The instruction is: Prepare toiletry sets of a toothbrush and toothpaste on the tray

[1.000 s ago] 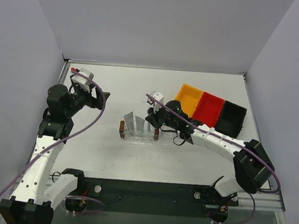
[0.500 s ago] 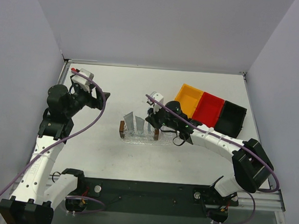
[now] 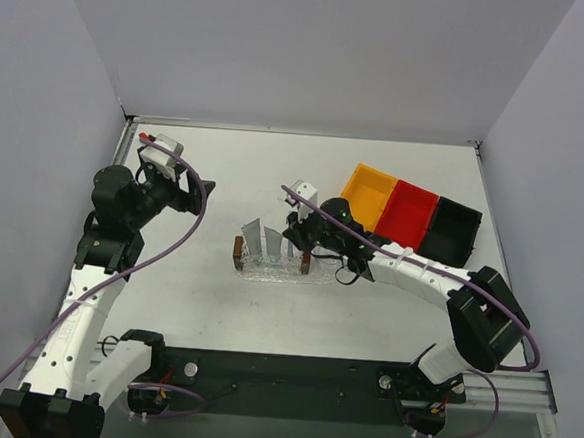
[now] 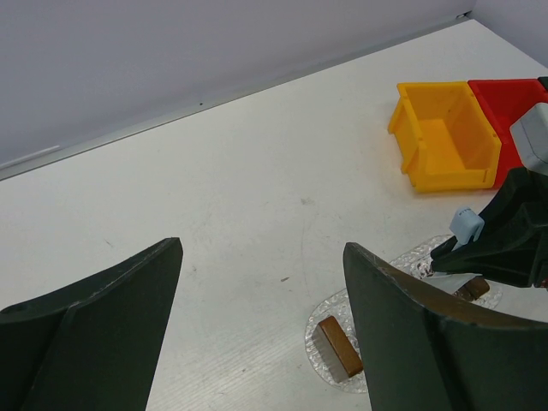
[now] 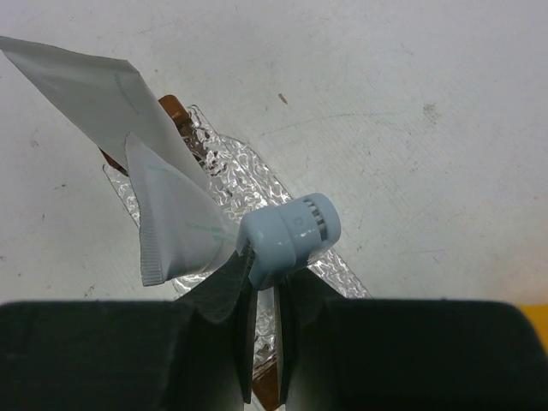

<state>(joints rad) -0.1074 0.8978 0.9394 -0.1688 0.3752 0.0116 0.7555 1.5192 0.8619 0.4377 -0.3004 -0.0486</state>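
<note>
The clear bumpy tray (image 3: 268, 271) lies mid-table with a brown block at each end. My right gripper (image 3: 294, 235) is over its right end, shut on a slim pale-blue thing just below its thick head (image 5: 291, 233). A grey tube stands tilted on the tray (image 5: 248, 175). A second grey tube (image 5: 81, 77) stands behind it. Several tubes (image 3: 255, 238) stand upright on the tray in the top view. I cannot make out a toothbrush. My left gripper (image 3: 200, 188) is open and empty, raised well left of the tray (image 4: 330, 364).
Yellow (image 3: 368, 194), red (image 3: 407, 211) and black (image 3: 452, 230) bins stand in a row at the right back. Brown blocks (image 3: 238, 250) (image 3: 306, 263) sit on the tray ends. One block (image 4: 339, 347) shows between my left fingers. Walls close in on three sides.
My right gripper has stayed over the tray's right end with the pale-blue thing in it. The left arm has not moved.
</note>
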